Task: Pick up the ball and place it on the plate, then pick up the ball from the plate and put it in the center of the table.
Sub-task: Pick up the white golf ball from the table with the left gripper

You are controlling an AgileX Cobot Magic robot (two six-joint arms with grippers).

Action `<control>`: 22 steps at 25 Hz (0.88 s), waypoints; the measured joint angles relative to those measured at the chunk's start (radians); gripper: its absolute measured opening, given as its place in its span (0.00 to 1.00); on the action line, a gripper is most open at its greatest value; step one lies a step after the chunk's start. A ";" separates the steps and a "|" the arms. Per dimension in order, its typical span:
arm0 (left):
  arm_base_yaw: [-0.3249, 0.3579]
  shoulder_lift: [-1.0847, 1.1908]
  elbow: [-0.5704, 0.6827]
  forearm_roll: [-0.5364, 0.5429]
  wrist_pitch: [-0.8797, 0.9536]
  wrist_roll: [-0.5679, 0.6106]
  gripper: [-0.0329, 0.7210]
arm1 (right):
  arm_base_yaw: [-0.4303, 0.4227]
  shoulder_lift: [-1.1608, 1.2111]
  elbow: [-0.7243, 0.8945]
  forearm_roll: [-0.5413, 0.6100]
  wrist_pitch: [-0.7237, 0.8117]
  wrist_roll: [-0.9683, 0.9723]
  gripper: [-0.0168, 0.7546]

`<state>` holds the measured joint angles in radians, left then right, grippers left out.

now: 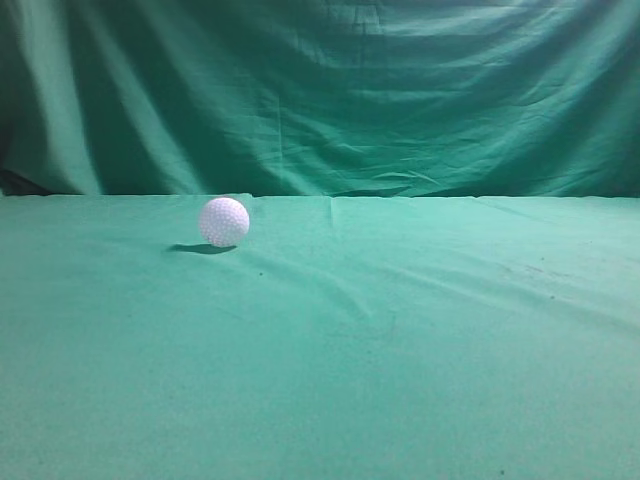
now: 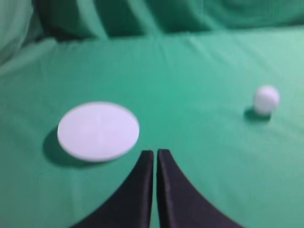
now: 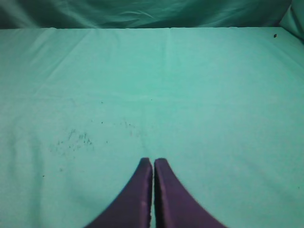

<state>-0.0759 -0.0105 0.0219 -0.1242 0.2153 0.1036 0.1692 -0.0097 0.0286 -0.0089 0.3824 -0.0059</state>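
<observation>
The white dimpled ball (image 1: pixel 223 221) rests on the green cloth table (image 1: pixel 400 330), left of centre near the back edge. It also shows in the left wrist view (image 2: pixel 266 99), far to the right of my left gripper (image 2: pixel 155 152), which is shut and empty. A flat white round plate (image 2: pixel 98 130) lies on the cloth just left of and beyond the left fingertips; it is out of the exterior view. My right gripper (image 3: pixel 153 161) is shut and empty over bare cloth. Neither gripper shows in the exterior view.
A darker green folded curtain (image 1: pixel 330 90) hangs behind the table's far edge. Small dark specks (image 3: pixel 76 139) mark the cloth left of the right gripper.
</observation>
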 joint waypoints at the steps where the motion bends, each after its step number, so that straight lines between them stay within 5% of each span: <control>1: 0.000 0.000 0.000 -0.021 -0.046 0.000 0.04 | 0.000 0.000 0.000 0.000 0.000 0.000 0.02; 7: 0.000 0.000 0.000 -0.055 -0.174 0.000 0.04 | 0.000 0.000 0.000 0.000 0.000 0.000 0.02; 11: 0.000 0.000 -0.005 -0.157 -0.311 -0.123 0.04 | 0.000 0.000 0.000 0.000 0.000 0.000 0.02; 16: 0.000 0.038 -0.185 -0.173 -0.094 -0.167 0.04 | 0.000 0.000 0.000 0.000 0.000 0.000 0.02; 22: 0.000 0.281 -0.387 -0.228 0.124 0.006 0.04 | 0.000 0.000 0.000 0.000 0.000 0.000 0.02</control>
<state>-0.0759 0.2708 -0.3647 -0.3521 0.3397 0.1101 0.1692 -0.0097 0.0286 -0.0089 0.3824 -0.0059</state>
